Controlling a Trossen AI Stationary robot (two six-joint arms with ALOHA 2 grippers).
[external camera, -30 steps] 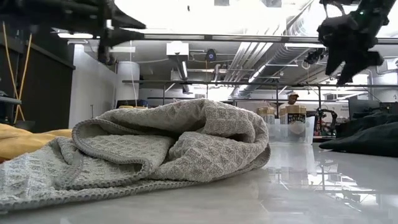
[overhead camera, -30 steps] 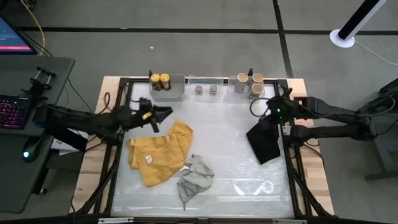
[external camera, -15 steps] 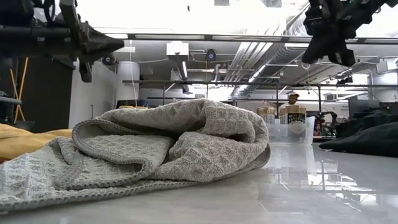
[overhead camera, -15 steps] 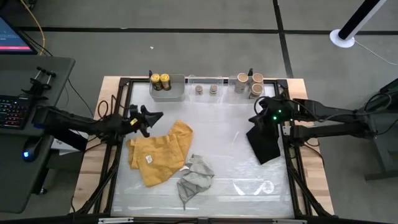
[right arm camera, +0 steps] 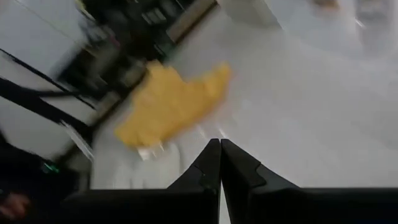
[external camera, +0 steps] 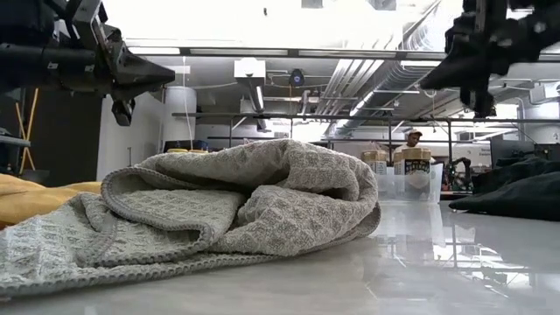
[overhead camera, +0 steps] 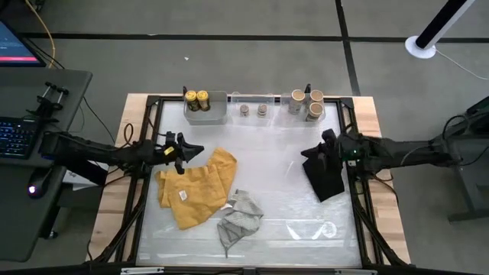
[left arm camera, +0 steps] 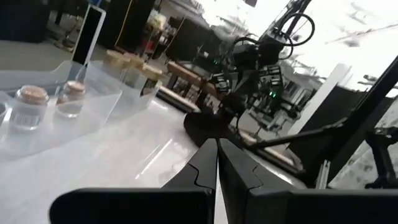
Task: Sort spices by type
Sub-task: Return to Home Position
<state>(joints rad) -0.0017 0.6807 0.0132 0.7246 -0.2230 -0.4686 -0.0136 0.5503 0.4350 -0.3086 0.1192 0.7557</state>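
Seven small round spice jars stand in bins along the far edge of the white table top (overhead camera: 298, 210), grouped by kind. The two dark jars with yellow-gold tops (overhead camera: 191, 97) sit side by side in the rectangular grey bin (overhead camera: 218, 116) at the left end of the row. The two tiny clear-greyish jars (overhead camera: 244, 110) stand next to each other in the middle, inside a clear plastic bin (left arm camera: 99, 93). The three wider tan jars with pale tops (overhead camera: 313, 110) cluster at the right end in a second clear bin (external camera: 433, 188).

The left gripper (overhead camera: 195, 150) hangs above the left side of the table, just beyond the far edge of the crumpled yellow cloth (overhead camera: 195, 191). Its jaws are pressed together and carry nothing. The right gripper (right arm camera: 220, 144) hangs over the right side, near the far end of the folded black cloth (overhead camera: 327, 179). Its jaws likewise meet tip to tip and are empty. A rumpled grey waffle-weave cloth (overhead camera: 241, 218) lies nearer the front, just beside the yellow cloth.
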